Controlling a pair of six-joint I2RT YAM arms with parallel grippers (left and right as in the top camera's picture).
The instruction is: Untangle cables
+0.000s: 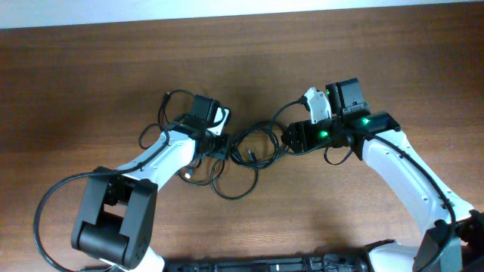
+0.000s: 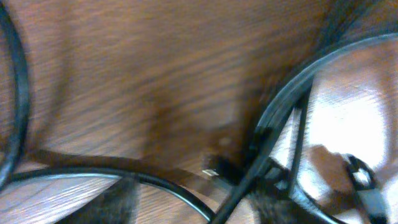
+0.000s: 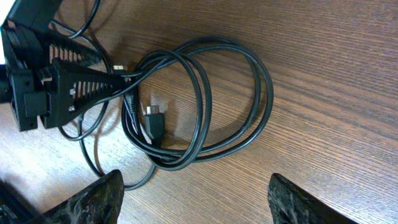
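Left of centre on the brown wood-grain worktop (image 1: 91, 68): left claw (image 1: 227, 146), half open and closing at the left edge of the cables (image 1: 249, 155). Centre: cables in overlapping black loops, flat on the worktop, between the two claws. Small plug (image 3: 154, 119) inside the coil. Right: right claw (image 1: 291, 137), spread wide, fingertips (image 3: 99, 199) well above the worktop, not touching the coil.

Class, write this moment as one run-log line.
left gripper: at cables, grip unclear | right gripper: open, above cables | cables: looped together on table
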